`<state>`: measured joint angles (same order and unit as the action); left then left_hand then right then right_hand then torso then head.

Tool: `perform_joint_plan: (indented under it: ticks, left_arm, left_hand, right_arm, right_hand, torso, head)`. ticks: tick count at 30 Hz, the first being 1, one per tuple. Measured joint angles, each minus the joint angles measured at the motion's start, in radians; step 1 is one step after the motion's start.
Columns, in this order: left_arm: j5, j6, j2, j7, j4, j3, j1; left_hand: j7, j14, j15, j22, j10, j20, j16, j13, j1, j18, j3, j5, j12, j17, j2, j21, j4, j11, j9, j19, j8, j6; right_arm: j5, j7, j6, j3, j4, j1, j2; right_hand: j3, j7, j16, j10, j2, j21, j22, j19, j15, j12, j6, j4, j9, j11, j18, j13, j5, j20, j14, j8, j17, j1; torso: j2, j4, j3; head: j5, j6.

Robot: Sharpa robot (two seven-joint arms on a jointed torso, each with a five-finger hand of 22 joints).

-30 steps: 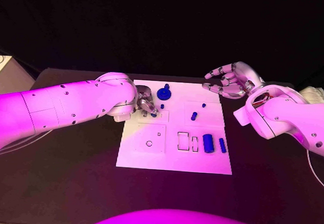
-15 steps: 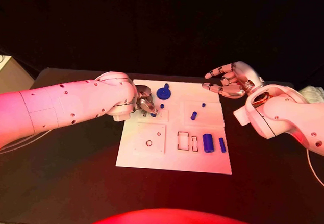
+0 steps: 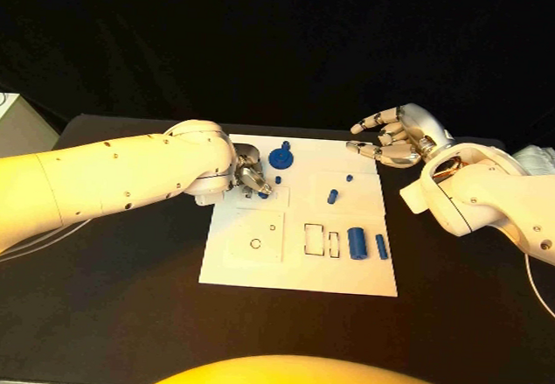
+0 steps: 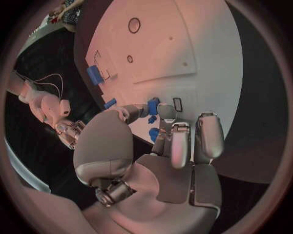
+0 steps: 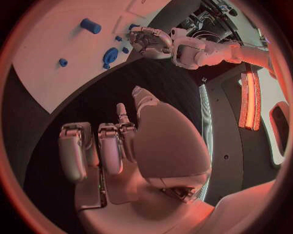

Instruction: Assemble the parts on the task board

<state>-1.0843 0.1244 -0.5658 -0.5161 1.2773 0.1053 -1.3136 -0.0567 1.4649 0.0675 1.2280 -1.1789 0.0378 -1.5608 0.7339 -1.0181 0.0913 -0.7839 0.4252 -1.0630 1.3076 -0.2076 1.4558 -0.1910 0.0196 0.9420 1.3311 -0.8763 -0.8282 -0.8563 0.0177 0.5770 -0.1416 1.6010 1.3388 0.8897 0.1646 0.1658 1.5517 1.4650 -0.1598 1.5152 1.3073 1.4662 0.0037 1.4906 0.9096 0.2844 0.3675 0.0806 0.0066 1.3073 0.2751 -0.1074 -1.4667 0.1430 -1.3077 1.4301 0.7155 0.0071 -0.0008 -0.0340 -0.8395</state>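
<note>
Fingers (image 4: 160, 113) of left hand (image 3: 251, 180) pinching small blue part (image 4: 153, 106) over task board (image 3: 298, 276); right hand (image 3: 392, 136) nearly shut, empty. Best lowered straight, slowly.

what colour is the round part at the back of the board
Blue; the round part shows best in the head view, on the white task board.

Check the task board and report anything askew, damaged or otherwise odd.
Nothing stands out. The task board lies flat and square on the table. The blue parts lie apart on it, none visibly broken. The left robot hand pinches a small blue piece over the board; the right robot hand hangs nearly shut off its far right corner.
</note>
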Motion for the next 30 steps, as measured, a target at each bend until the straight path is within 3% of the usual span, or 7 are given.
perform_joint_plan:
  ticks: [14,17,22,30]
  left_arm:
    - [0.001,0.027,0.014,-0.001,-0.021,-0.002,-0.003]
    - [0.001,0.029,0.016,-0.001,-0.024,-0.002,-0.003]
    - [0.001,0.03,0.018,-0.001,-0.027,-0.002,-0.003]
    - [-0.004,0.03,0.02,-0.001,-0.031,-0.002,-0.002]
  left_hand:
    - [0.009,0.0,0.007,0.0,-0.017,-0.004,-0.004,-0.003,0.019,0.0,0.014,-0.002,0.0,0.0,-0.004,0.0,0.014,0.011,0.004,0.004,0.0,-0.013]
    - [0.018,0.0,0.007,0.0,-0.023,-0.004,-0.004,-0.004,0.036,0.0,0.003,-0.008,0.0,0.0,-0.007,0.0,0.046,0.016,0.004,0.004,0.004,-0.022]
    - [0.021,0.0,0.015,-0.003,-0.028,-0.007,-0.004,-0.008,0.045,0.0,0.024,-0.019,0.001,0.0,-0.002,-0.001,0.067,0.018,0.004,0.007,0.015,-0.032]
    - [0.031,0.0,0.015,-0.004,-0.028,-0.007,-0.004,-0.009,0.056,0.0,0.038,-0.02,0.006,0.0,-0.001,-0.005,0.081,0.018,0.006,0.007,0.019,-0.046]
  right_arm:
    - [0.0,0.0,-0.001,0.0,0.0,0.0,0.001]
    - [0.0,0.0,-0.001,0.0,0.001,0.0,0.001]
    - [0.0,0.0,-0.001,0.0,0.001,0.0,0.002]
    - [0.0,0.0,-0.001,0.0,0.001,0.0,0.003]
  right_hand:
    - [0.0,0.0,0.0,0.0,-0.005,0.0,0.001,0.0,0.0,0.0,0.0,0.0,-0.001,0.0,0.0,0.0,0.0,0.0,0.0,0.0,0.0,-0.005]
    - [0.0,0.0,0.0,0.0,-0.005,0.0,0.001,0.0,0.0,0.0,0.0,0.0,-0.001,0.0,0.0,0.0,0.0,0.0,0.0,0.0,0.0,-0.005]
    - [0.0,0.0,0.0,0.0,-0.001,0.0,0.001,0.0,0.0,0.0,0.0,0.0,-0.001,0.0,0.0,0.0,0.0,0.0,0.0,0.0,0.0,-0.009]
    - [0.0,0.0,0.0,0.0,0.0,0.0,0.001,0.0,0.0,0.0,0.0,0.0,0.0,0.0,0.0,0.0,0.0,0.0,0.0,0.0,0.0,-0.009]
  torso:
    - [-0.001,-0.0012,0.0007]
    - [-0.001,-0.0012,0.0007]
    - [-0.001,-0.0007,0.0006]
    - [-0.001,0.0002,0.0007]
  head:
    - [0.002,-0.004]
    - [0.003,-0.003]
    - [0.005,-0.001]
    - [0.005,0.0]
